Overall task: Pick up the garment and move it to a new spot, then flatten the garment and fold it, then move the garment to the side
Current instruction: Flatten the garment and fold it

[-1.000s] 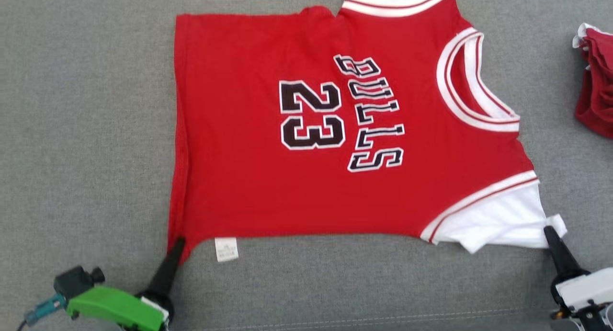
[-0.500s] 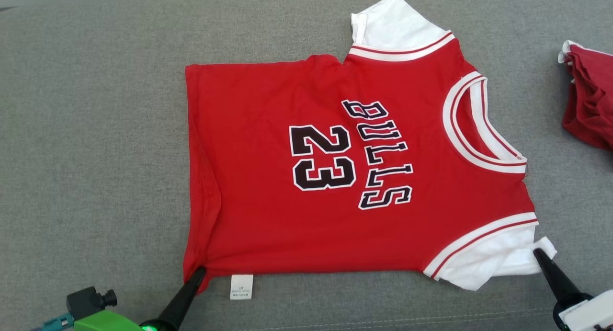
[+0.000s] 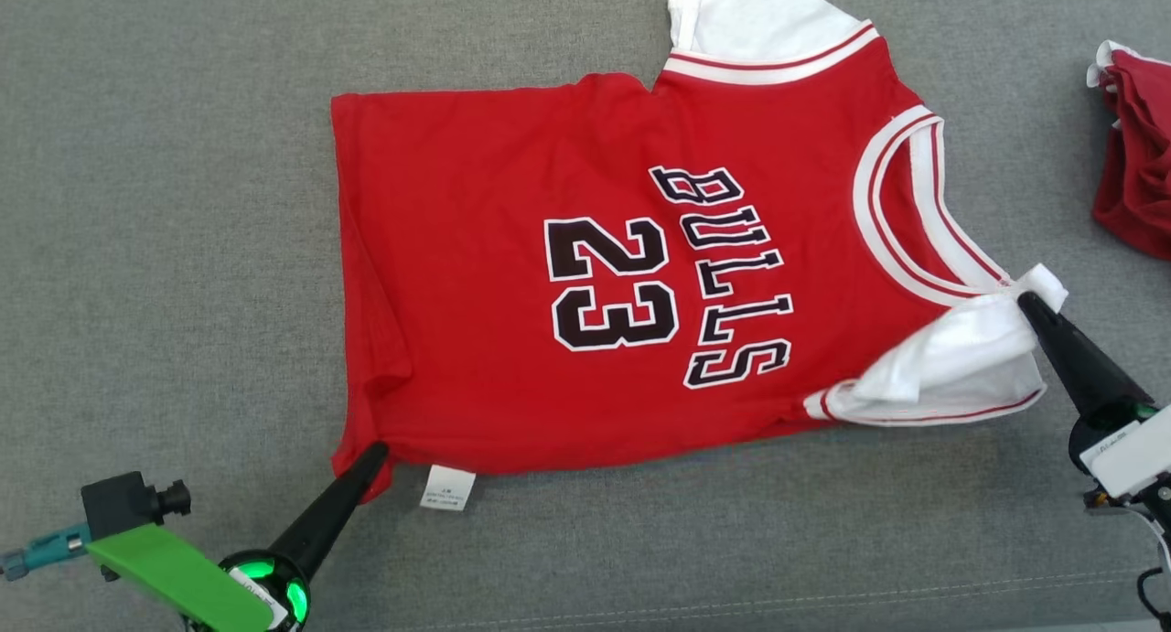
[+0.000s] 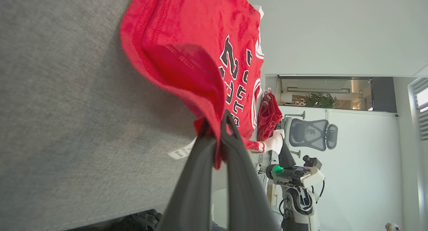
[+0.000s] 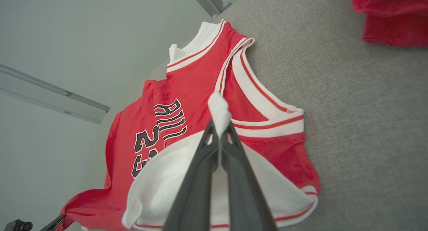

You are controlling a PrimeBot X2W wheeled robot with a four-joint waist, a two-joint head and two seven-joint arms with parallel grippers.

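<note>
Left gripper (image 3: 375,451) is pinched shut on the red hem corner of the jersey (image 3: 476,211), close to the near edge of the grey cloth surface (image 3: 165,202), with a small white care tag (image 3: 447,487) just beside its tips. Right gripper (image 3: 1026,301) is clamped on the cuff of the near white sleeve (image 3: 951,362), which is held raised and folded in toward the shoulder, touching the neck trim (image 3: 892,220). Between them the jersey lies front up across the middle of the surface, hem toward the left edge, collar toward the right, mostly flat but puckered along the hem. It looks like a light, limp knit that will sag from any pinch and drag rather than slide on the coarse weave; nothing about it seems fragile. Corners, cuffs and stitched hems are probably the best holds, since doubled seams give the fingers bulk. The black, white-outlined numerals (image 3: 613,284) look stiffer and may resist a crease. Another red garment (image 3: 1134,175) is bunched at the right edge, well apart.
</note>
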